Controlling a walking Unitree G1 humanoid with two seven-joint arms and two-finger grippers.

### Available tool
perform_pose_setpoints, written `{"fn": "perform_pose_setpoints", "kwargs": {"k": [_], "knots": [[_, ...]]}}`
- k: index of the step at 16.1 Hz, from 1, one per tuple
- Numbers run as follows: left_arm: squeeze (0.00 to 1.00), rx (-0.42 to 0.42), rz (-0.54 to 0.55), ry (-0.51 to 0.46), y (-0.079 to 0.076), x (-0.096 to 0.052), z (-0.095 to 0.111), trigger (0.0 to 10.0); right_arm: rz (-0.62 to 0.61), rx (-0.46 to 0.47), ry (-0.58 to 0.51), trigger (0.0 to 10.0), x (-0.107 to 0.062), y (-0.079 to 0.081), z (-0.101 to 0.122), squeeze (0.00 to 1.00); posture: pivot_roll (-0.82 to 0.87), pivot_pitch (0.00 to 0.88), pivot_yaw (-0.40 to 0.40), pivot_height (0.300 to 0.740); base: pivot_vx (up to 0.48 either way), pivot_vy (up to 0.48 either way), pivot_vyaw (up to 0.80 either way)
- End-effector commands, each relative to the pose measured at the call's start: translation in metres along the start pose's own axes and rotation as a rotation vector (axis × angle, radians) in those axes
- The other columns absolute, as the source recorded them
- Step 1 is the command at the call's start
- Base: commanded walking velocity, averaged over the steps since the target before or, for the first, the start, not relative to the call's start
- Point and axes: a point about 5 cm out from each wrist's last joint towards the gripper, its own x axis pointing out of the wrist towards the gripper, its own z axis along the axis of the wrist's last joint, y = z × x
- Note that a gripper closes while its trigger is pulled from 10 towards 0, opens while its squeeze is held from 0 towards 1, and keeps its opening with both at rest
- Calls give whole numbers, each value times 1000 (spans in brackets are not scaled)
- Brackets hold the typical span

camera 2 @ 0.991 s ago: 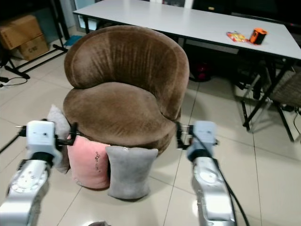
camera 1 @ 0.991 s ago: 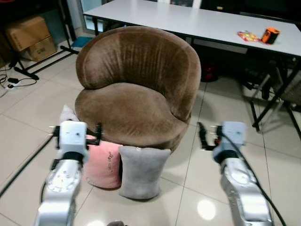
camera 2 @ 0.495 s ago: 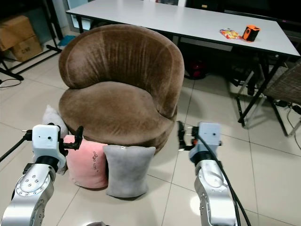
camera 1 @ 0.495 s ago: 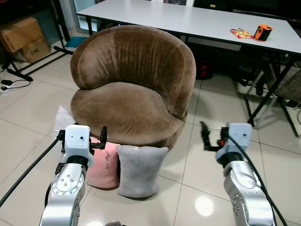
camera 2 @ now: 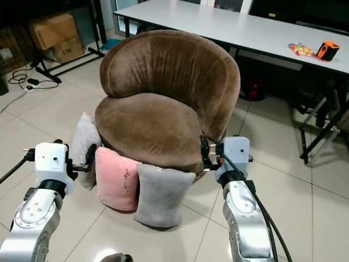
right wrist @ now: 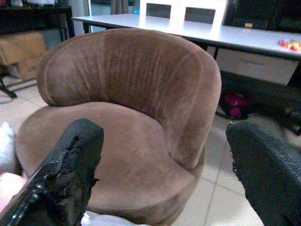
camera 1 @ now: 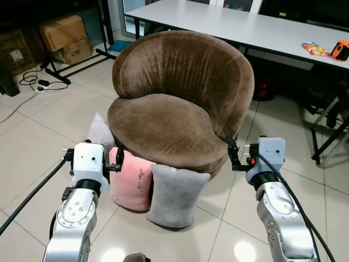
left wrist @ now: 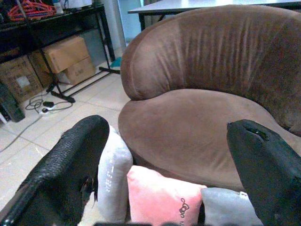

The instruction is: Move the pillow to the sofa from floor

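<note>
Fingers [left wrist: 70,174] of the left gripper [left wrist: 164,179] are spread wide with nothing between them, and in the left wrist view they frame the seat of the round brown velvet tub sofa [camera 1: 182,103] and the cushions below it. Likewise the right gripper [right wrist: 169,174] holds its black fingers [right wrist: 66,169] wide apart and empty, looking along them at the sofa's curved back and seat. From the head cameras, the left gripper hangs just beside the pink square pillow [camera 1: 131,183], close to its upper edge, while the right gripper sits near the sofa's front edge on the robot's right side. Three pillows stand on the pale tiled floor [camera 1: 38,136], leaning against the sofa's base: a light grey pillow [camera 1: 100,132] farthest to the robot's left, the pink one touching it, and a grey plush pillow [camera 1: 175,195] next to the pink one, nearest the camera. Behind the sofa runs a long white table [camera 1: 256,27] carrying a small orange object [camera 2: 328,50] and a colourful packet [camera 2: 301,49]. Cardboard boxes [camera 1: 64,33] sit under a dark rack at the far left, with black cables [camera 1: 32,84] on the tiles nearby.
</note>
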Motion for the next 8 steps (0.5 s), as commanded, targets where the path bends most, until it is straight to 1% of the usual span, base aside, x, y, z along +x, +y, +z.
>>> {"fn": "perform_pose_setpoints", "kwargs": {"k": [1,2,3,4,5,6,7,8], "knots": [[0,2,-7,-13,0,1,4,10000,-31,-17,-9,10000,1,-4,3,0,-68,0,-38,740,0,0,0],[0,-1,-8,-14,0,2,4,10000,-53,-26,3,10000,2,-5,2,0,-69,0,-33,740,0,0,0],[0,-1,-9,-15,0,2,5,10000,-47,7,4,10000,1,-4,1,0,-70,0,-32,740,0,0,0],[0,-3,-11,-16,-1,3,5,10000,-57,-18,-4,10000,1,-5,1,0,-72,0,-29,740,0,0,0],[0,-6,-15,-19,-1,5,6,10000,-52,-14,-8,10000,0,-5,1,0,-75,0,-23,740,251,0,0],[0,-8,-17,-20,-1,5,6,10000,-76,-39,-2,10000,-1,-7,1,0,-77,0,-22,740,266,0,0],[0,-10,-18,-20,0,6,6,10000,-88,-15,8,10000,-1,-7,0,0,-77,0,-22,740,270,0,0],[0,-12,-18,-21,0,6,6,10000,-61,25,9,10000,-1,-5,0,0,-77,0,-23,740,289,0,0]]}}
